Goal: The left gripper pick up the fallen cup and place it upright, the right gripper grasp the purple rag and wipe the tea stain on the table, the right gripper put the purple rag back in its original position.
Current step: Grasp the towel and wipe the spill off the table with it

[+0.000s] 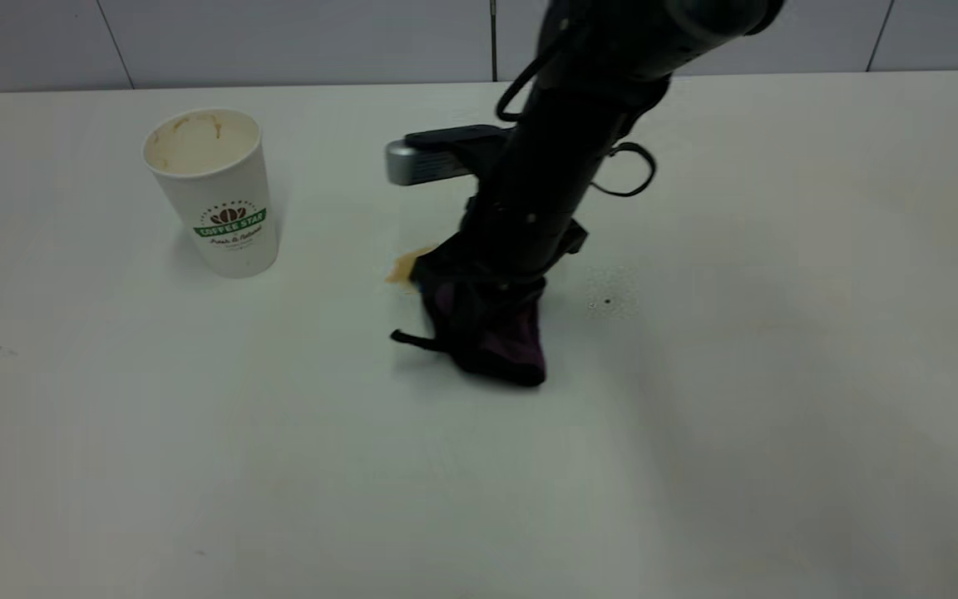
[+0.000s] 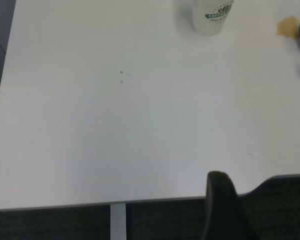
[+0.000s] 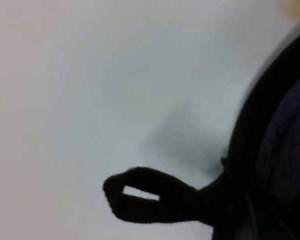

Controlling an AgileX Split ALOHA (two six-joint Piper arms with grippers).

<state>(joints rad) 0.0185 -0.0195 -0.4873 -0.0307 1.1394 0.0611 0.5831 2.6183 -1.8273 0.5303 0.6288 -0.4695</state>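
The cup [image 1: 214,193] stands upright on the table [image 1: 196,433] at the far left, its tan-stained inside showing. It also shows in the left wrist view [image 2: 213,17]. The right gripper [image 1: 479,293] reaches down mid-table and is shut on the purple rag [image 1: 509,343], pressing it onto the table. The rag's black loop tab [image 1: 412,339] sticks out to the left and shows in the right wrist view [image 3: 140,199]. The tea stain [image 1: 406,266] peeks out at the rag's far-left edge, partly covered. The left gripper [image 2: 221,202] hangs off the table's edge, far from the cup, with only one finger showing.
A tiny black speck [image 1: 608,302] lies on the table just right of the right arm. Two small dark specks [image 2: 121,76] lie on the left part of the table. A grey tiled wall [image 1: 296,37] runs behind the table's far edge.
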